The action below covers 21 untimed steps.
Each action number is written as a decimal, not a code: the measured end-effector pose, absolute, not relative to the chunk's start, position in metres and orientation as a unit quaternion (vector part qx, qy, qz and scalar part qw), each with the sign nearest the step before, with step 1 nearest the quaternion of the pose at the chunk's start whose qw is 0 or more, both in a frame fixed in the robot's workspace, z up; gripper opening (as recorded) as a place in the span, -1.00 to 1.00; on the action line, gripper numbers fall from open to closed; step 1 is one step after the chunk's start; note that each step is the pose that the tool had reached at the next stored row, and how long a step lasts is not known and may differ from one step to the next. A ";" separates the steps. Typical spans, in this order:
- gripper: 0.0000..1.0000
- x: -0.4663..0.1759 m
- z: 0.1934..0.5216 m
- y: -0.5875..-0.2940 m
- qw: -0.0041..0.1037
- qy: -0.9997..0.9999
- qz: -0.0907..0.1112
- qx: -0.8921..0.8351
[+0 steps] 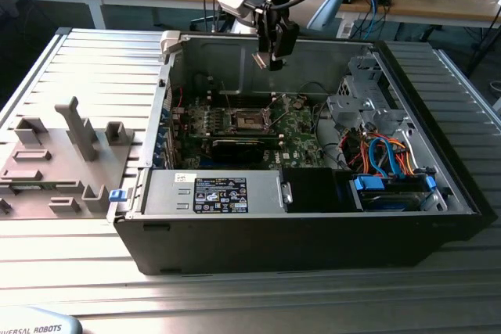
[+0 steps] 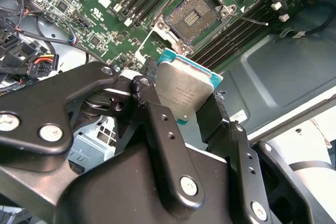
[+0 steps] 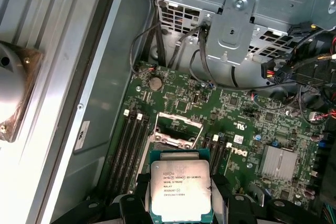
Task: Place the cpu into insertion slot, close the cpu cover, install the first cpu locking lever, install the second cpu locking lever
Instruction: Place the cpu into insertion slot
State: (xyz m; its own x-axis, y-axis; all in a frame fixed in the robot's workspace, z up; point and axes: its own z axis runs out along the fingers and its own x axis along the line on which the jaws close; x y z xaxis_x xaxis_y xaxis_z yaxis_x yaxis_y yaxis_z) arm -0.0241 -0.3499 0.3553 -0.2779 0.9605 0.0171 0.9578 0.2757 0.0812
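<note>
Ribbed metal counter (image 1: pixel 78 60) carries an open computer case (image 1: pixel 313 232); exterior view, gripper (image 1: pixel 270 59) hangs over the motherboard (image 1: pixel 301 134), well above the insertion slot (image 1: pixel 249 120). Second wrist view: jaws pinching the cpu (image 2: pixel 184 90) by two opposite edges, slot uncovered beyond it. First wrist view: cpu apart from the slot; likely risk is the thin edge grip slipping, or a skewed set-down bending the slot's pins.

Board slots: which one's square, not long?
The insertion slot, mid-board: square, silver-rimmed, contacts bared. The memory slots on both sides of it are long and narrow. The cpu is not yet in it.
</note>
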 end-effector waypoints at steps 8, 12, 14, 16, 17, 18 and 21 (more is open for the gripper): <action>0.08 -0.024 0.355 -0.350 0.018 0.795 0.037 0.605; 0.08 -0.024 0.355 -0.350 0.018 0.794 0.037 0.607; 0.08 -0.024 0.355 -0.350 0.018 0.793 0.037 0.608; 0.08 -0.024 0.355 -0.350 0.018 0.792 0.037 0.609; 0.08 -0.024 0.355 -0.350 0.018 0.792 0.037 0.609; 0.08 -0.024 0.355 -0.350 0.018 0.791 0.037 0.610; 0.08 -0.024 0.355 -0.350 0.018 0.791 0.037 0.611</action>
